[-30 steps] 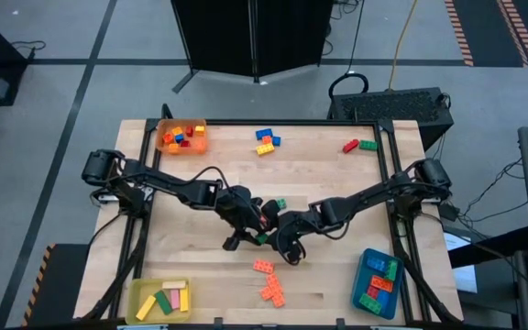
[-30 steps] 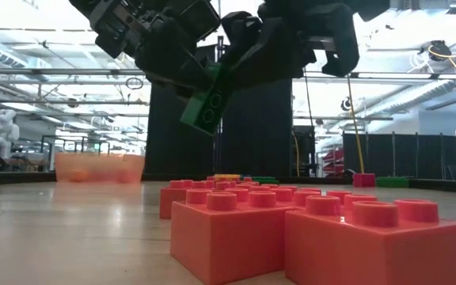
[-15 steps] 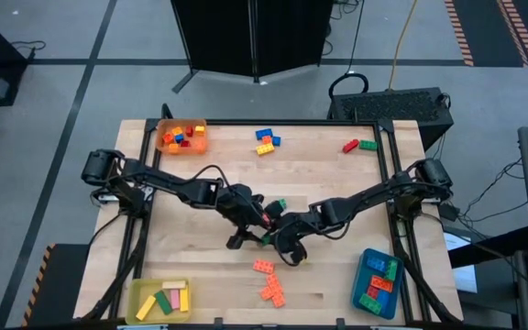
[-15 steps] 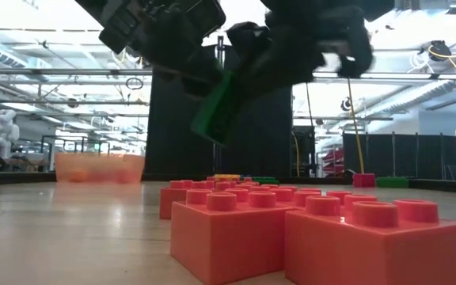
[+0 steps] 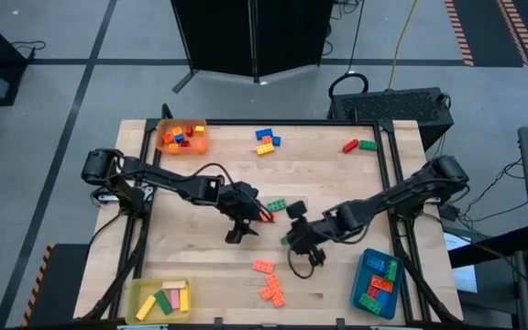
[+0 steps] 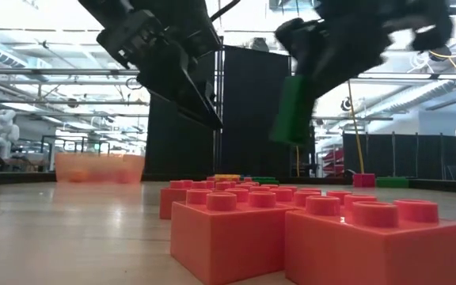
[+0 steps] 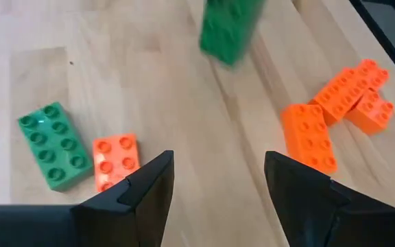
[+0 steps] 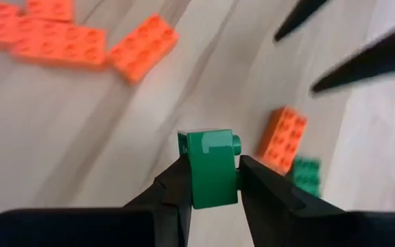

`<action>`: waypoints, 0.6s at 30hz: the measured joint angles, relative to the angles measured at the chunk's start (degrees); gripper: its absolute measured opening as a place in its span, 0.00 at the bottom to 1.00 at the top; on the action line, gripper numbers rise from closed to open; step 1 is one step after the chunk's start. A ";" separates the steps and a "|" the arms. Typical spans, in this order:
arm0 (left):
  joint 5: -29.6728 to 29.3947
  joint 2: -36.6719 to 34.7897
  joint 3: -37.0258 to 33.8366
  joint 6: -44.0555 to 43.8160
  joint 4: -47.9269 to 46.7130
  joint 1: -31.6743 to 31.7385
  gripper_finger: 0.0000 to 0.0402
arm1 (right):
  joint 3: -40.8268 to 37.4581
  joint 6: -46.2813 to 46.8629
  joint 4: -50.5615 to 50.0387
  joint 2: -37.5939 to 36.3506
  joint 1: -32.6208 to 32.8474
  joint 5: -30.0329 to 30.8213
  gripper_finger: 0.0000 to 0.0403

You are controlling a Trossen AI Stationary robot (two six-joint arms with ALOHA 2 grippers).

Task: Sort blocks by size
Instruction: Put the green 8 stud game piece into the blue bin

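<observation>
right end effector (image 8: 210, 180) grips 1 green block (image 8: 209, 167); left end effector (image 7: 214, 180) open, empty; 3 trays (image 5: 182, 137)

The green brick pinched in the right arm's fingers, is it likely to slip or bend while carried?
The green brick looks like rigid plastic, so bending seems unlikely. The right gripper pinches its studded top and underside, so it could slip or pivot.

No readable text, label, brand or number shows in any view.

Grey tiled floor (image 5: 62, 55), tall black cabinet (image 5: 250, 37), possibly ceiling pipework (image 6: 54, 75)
</observation>
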 joint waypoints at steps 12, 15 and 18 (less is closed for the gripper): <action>-4.24 0.04 -0.09 0.57 0.45 -0.78 0.57 | 0.07 24.92 -16.47 -11.11 13.12 4.13 0.23; -4.23 0.04 -0.09 0.63 0.43 -0.80 0.57 | 0.07 33.84 -21.33 -12.42 15.61 3.93 0.23; -4.23 0.04 -0.09 1.73 0.16 -0.88 0.57 | 0.07 41.98 -25.06 -12.73 18.04 3.74 0.23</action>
